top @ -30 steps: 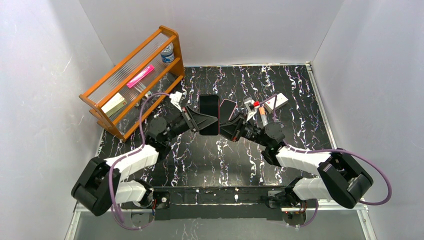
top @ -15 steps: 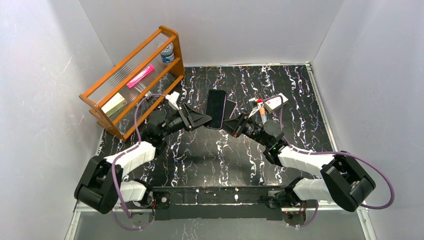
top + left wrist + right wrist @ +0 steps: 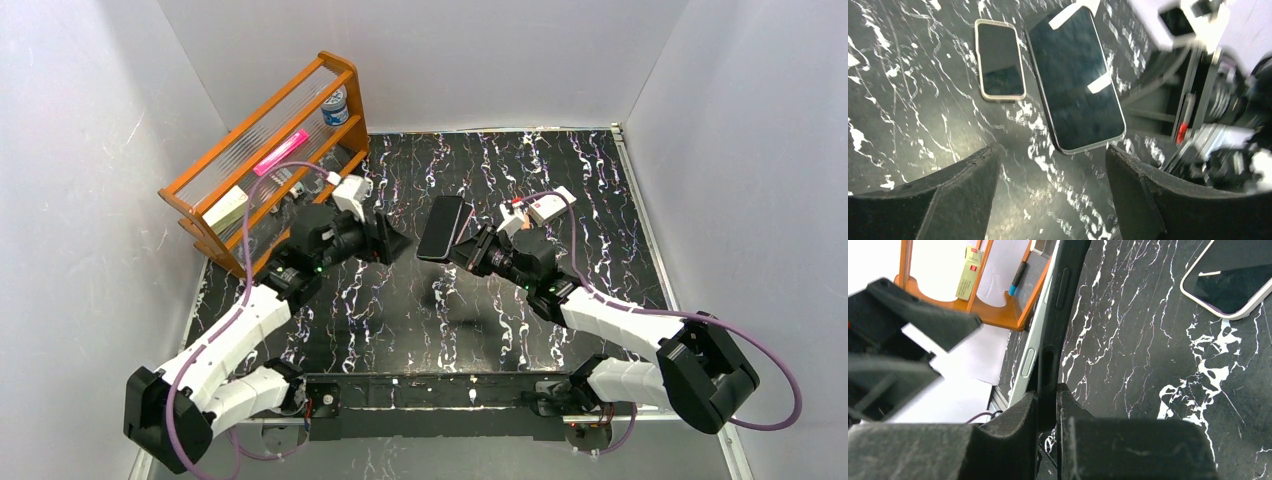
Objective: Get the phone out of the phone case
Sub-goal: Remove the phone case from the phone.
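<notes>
My right gripper [image 3: 468,248] is shut on the near end of a dark phone in a black case [image 3: 441,227] and holds it above the table, tilted. In the right wrist view my fingers [image 3: 1048,390] pinch the black case [image 3: 1068,290]; the phone's silver edge [image 3: 1029,362] stands a little off the case beside my left finger. My left gripper [image 3: 392,243] is open and empty, just left of the held phone. In the left wrist view [image 3: 1051,155] that phone [image 3: 1075,85], with white reflections on its screen, lies beyond the fingertips.
A second, smaller phone with a pale rim [image 3: 999,59] lies on the black marbled table [image 3: 400,310]; it also shows in the right wrist view [image 3: 1228,280]. A wooden rack [image 3: 262,160] stands at the back left. A white box [image 3: 552,205] lies at the back right.
My left gripper has let go of the phone and drawn back to the left. My right gripper has kept the cased phone and shifted it slightly right, more tilted.
</notes>
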